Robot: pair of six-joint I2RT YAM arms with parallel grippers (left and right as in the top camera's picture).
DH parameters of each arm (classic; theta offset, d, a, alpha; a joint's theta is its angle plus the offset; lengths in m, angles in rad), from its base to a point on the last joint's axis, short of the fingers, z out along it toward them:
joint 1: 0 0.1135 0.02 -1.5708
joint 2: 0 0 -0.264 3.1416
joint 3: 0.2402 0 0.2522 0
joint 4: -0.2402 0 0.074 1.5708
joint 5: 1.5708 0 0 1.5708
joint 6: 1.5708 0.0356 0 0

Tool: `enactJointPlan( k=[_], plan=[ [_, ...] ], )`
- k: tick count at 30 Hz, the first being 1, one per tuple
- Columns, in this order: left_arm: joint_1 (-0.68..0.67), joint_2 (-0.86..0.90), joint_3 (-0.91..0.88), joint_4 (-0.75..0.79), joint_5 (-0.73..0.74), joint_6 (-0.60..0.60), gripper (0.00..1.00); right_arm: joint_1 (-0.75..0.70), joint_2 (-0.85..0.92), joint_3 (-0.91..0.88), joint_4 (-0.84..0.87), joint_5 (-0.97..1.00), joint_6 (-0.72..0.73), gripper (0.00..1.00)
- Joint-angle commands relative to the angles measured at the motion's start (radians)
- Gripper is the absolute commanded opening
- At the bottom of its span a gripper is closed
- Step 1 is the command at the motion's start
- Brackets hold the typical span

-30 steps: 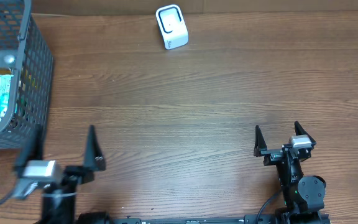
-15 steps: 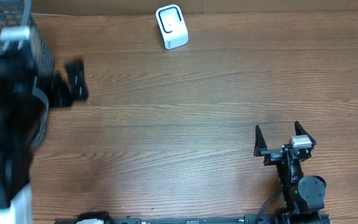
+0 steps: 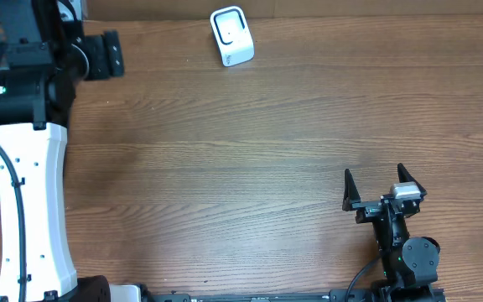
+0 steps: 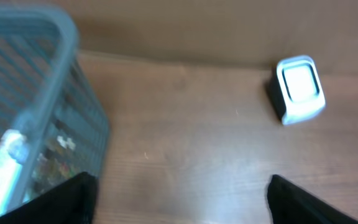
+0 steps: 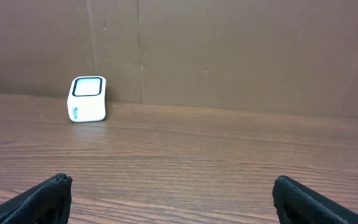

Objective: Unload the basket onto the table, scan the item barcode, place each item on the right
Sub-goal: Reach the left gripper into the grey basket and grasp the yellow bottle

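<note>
- Nothing is scanned yet: the items, blurred, seem to lie in the basket.
- Our left gripper hovers near it, wide and empty.
- Our right gripper rests wide and empty, well apart from the scanner.

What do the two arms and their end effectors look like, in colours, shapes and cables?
The left arm has a long white link with a black cable along it and black joints beyond. The right arm is black, with a small grey block at its wrist. The left end effector and the right end effector each have two black fingers.
</note>
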Motion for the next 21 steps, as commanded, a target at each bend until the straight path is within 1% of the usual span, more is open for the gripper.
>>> enactJointPlan(
  k=[1,3,7,8,12,16,21],
  plan=[
    [0.085,-0.026,0.074,0.073,-0.023,0.039,0.8,-0.001,-0.006,-0.01,0.003,0.002,-0.002,1.0],
    [0.15,-0.026,0.093,0.115,-0.02,0.039,0.79,-0.001,-0.006,-0.01,0.003,0.002,-0.001,1.0],
    [0.298,-0.021,0.096,0.167,-0.02,0.038,0.86,-0.001,-0.006,-0.01,0.003,0.002,-0.001,1.0],
    [0.357,-0.011,0.096,0.171,-0.019,0.038,0.88,-0.001,-0.006,-0.01,0.003,0.002,-0.001,1.0],
    [0.465,0.035,0.096,0.153,0.002,0.042,0.92,-0.001,-0.006,-0.01,0.003,0.002,-0.002,1.0],
    [0.542,0.12,0.096,0.077,0.122,0.071,0.92,-0.001,-0.006,-0.01,0.003,0.002,-0.002,1.0],
    [0.584,0.236,0.096,0.043,0.233,0.099,0.93,-0.001,-0.006,-0.01,0.003,0.002,-0.001,1.0]
  ],
)
